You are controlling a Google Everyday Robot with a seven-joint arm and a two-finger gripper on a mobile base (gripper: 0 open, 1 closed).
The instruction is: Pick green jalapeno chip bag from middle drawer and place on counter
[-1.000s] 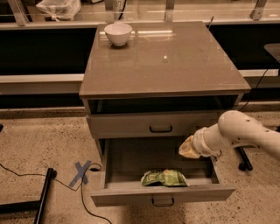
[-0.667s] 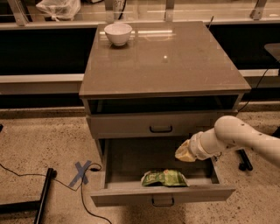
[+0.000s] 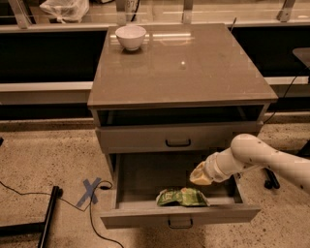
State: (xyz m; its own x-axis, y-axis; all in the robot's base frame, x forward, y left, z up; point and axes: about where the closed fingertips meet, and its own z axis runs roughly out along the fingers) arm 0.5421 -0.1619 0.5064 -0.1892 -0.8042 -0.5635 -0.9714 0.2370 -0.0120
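The green jalapeno chip bag (image 3: 182,196) lies flat at the front of the open middle drawer (image 3: 140,180), just behind its front panel. My gripper (image 3: 198,176) reaches in from the right on a white arm. It hovers above the drawer tray, just up and right of the bag and apart from it. The counter (image 3: 179,63) is the cabinet's glossy grey-brown top, with a white bowl (image 3: 130,37) at its back left corner.
A shut grey drawer with a black handle (image 3: 178,142) sits above the open one, under an open slot. Blue tape (image 3: 90,191), a black cable and a black stand leg (image 3: 48,215) lie on the speckled floor to the left. A plastic bag (image 3: 64,8) rests behind.
My arm and gripper have moved left and a little down, further over the open drawer and closer to the chip bag. The bag has not moved.
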